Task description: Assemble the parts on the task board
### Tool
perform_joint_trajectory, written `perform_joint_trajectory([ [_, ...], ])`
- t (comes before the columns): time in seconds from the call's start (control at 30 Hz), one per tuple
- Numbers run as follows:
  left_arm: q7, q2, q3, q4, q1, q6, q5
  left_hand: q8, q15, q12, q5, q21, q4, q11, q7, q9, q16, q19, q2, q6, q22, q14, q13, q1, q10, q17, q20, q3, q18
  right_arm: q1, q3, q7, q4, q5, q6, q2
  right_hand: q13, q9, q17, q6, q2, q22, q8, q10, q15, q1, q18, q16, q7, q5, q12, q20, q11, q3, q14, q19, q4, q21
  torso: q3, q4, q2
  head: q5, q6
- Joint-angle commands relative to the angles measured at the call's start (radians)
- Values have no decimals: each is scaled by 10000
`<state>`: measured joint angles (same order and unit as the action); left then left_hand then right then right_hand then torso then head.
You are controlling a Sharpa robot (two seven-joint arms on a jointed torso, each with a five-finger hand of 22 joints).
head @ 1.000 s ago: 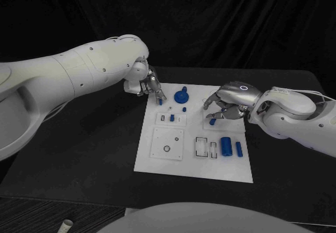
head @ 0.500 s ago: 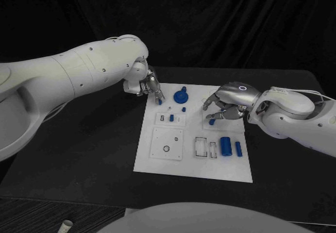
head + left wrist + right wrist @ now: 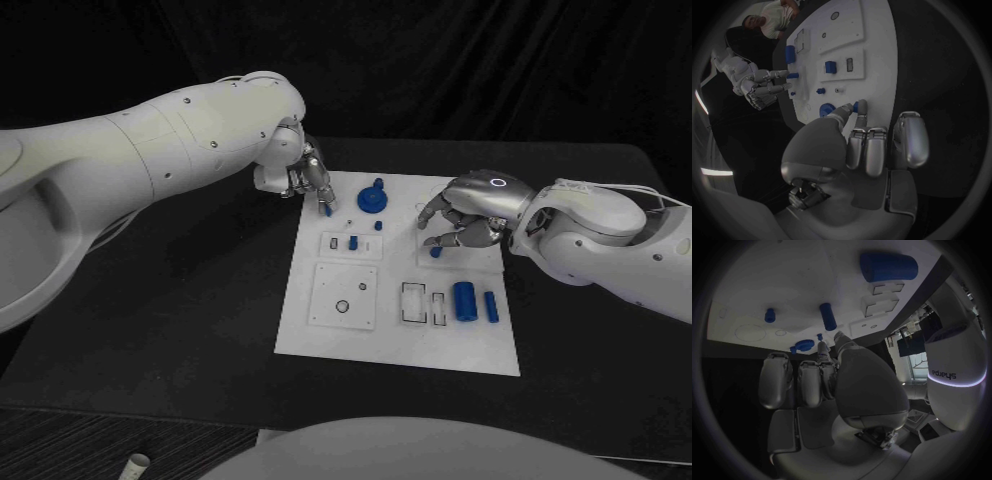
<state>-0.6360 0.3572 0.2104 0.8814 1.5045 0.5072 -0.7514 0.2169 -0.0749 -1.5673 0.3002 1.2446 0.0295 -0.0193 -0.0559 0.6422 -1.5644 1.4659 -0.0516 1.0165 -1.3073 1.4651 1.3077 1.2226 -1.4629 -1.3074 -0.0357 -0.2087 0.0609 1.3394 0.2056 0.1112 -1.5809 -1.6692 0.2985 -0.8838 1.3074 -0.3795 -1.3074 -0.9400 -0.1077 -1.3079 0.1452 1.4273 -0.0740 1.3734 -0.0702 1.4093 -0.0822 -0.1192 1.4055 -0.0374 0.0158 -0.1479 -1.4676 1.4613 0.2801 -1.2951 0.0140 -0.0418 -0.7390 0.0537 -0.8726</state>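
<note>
Premises: a robotics test lab. Evidence: a black desk point(image 3: 173, 300) backed by black curtains point(image 3: 476, 70) enclosing the work area; a white task board point(image 3: 404, 345) with cut-out slots and small blue parts point(image 3: 466, 300), laid out as a bench test fixture.

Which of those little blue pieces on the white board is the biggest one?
The fat blue cylinder lying on its side near the board's lower right. It is much thicker than the slim blue rod beside it and longer than the round blue gear at the top.
</note>
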Motion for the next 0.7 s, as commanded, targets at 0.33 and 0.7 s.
perform_joint_trajectory([
  [0.33,59,-29,-1,-2,-55,132,31,34,12,-35,735,-145,-501,-18,-3,288,-64,-18,128,-154,-1776,1057,2631,93,-1079,-2634,-12,-724,40,-23,-5,-193,-7,-16,-222,10,19,1,-292,-74,46,-1766,-40,-67,-15,-22,82,-94,23,-53,-82,6,0,2,-389,-88,13,61,4,-2,1,27,0],
  [0.7,64,-14,-1,24,-59,69,31,343,43,-35,1400,-107,-1348,35,-120,890,-64,0,160,-166,-1781,1057,2631,65,-1079,-2634,-32,-2095,39,-23,-5,-245,1,-16,-347,8,-7,1,-279,-74,49,-1763,-42,-83,-15,-15,80,-105,23,-78,-101,5,-1,0,-385,-93,9,74,4,-6,-5,36,0],
])
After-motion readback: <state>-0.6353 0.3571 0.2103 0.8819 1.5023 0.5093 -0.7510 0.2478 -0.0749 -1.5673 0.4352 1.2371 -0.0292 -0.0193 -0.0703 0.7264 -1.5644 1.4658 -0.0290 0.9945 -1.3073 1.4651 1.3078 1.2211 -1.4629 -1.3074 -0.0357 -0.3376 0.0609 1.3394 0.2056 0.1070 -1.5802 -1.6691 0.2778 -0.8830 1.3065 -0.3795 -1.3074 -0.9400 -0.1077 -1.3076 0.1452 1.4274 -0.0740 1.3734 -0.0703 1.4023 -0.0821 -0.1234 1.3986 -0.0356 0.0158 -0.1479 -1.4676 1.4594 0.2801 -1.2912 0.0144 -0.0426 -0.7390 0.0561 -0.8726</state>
